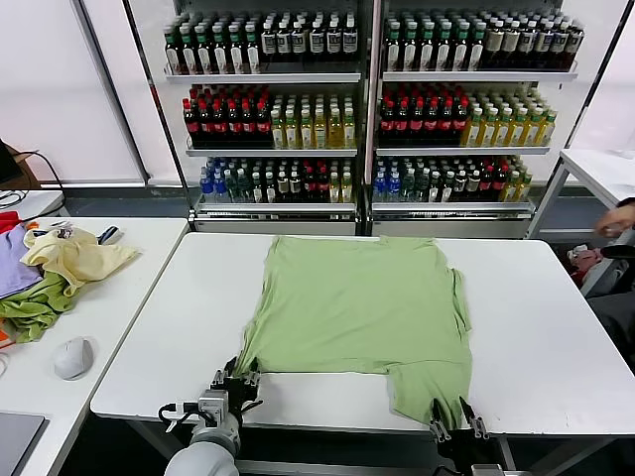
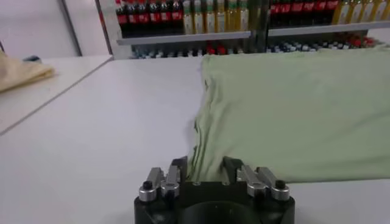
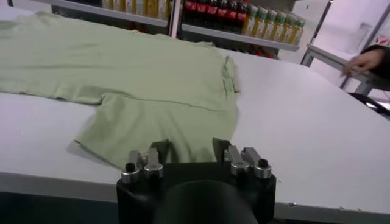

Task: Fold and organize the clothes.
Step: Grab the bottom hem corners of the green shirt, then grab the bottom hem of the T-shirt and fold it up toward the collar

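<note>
While the polo shirt (image 1: 357,307) lies spread flat on the white worktop (image 1: 536,327), both grippers are stationed at its near hem. The garment is seen back-up or print-down; neither the collar nor the chest print can be made out. Its far edge lies toward the drinks shelving (image 1: 367,109), and one sleeve projects from its near right corner almost to the worktop's front edge.

The left gripper (image 1: 234,377) is set at the shirt's near left corner; in the left wrist view its fingers (image 2: 178,169) are parted, with the rumpled corner of the cloth between them, not yet clenched. The right gripper (image 1: 456,412) is set at the tip of the projecting sleeve; its fingers (image 3: 159,151) are likewise parted, the sleeve's edge lying between or just before them, and whether cloth is touched cannot be told.

The fabric is judged light, thin and limp: it should drape and crease readily, offer no stiffness for pushing, and slide easily over the smooth worktop. Hold is best taken by pinching hems or corners, where an edge can be lifted from the surface; a single layer may slip from a shallow pinch.

Open surface is left to the left and right of the shirt, widest to its right. Beyond its left side, on a separate table, lie a pale yellow garment (image 1: 74,260) and a computer mouse (image 1: 73,357), well apart. A person's hand (image 1: 615,218) is seen far off to the shirt's right.
</note>
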Controlling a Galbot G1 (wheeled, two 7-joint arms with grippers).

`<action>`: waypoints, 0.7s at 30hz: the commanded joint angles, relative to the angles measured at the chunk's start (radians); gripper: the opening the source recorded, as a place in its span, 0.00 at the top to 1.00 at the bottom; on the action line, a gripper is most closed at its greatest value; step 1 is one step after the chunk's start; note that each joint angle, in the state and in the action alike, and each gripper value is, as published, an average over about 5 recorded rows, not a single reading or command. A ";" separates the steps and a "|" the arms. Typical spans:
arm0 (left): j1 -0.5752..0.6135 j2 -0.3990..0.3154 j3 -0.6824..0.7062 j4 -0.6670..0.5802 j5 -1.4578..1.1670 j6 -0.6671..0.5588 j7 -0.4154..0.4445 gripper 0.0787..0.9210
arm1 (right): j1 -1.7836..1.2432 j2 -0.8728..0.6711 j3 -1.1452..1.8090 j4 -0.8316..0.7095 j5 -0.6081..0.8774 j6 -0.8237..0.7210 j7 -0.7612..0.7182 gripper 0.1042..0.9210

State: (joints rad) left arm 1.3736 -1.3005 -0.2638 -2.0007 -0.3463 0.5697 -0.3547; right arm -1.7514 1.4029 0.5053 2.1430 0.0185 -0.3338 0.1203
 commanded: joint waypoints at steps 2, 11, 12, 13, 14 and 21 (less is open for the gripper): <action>0.009 0.001 0.002 -0.009 -0.104 0.013 0.009 0.80 | 0.009 -0.013 0.004 0.006 0.032 0.019 -0.019 0.84; 0.010 0.006 -0.006 -0.055 -0.118 -0.033 0.030 0.97 | 0.072 -0.049 0.039 0.042 0.139 0.096 -0.042 0.99; 0.011 0.007 -0.007 -0.067 -0.117 -0.042 0.033 0.97 | 0.081 -0.052 0.043 0.043 0.148 0.103 -0.042 0.99; 0.011 0.008 -0.007 -0.078 -0.118 -0.049 0.036 0.97 | 0.089 -0.055 0.047 0.043 0.157 0.109 -0.042 0.99; 0.011 0.010 -0.008 -0.088 -0.118 -0.057 0.040 0.97 | 0.097 -0.057 0.050 0.044 0.166 0.113 -0.040 0.99; -0.013 0.021 -0.024 -0.125 -0.131 -0.109 0.073 0.97 | 0.204 -0.092 0.060 0.005 0.203 0.114 -0.029 0.99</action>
State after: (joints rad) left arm 1.3588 -1.2754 -0.2861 -2.0943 -0.4676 0.4926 -0.2913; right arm -1.6369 1.3322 0.5555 2.1631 0.1713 -0.2490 0.0955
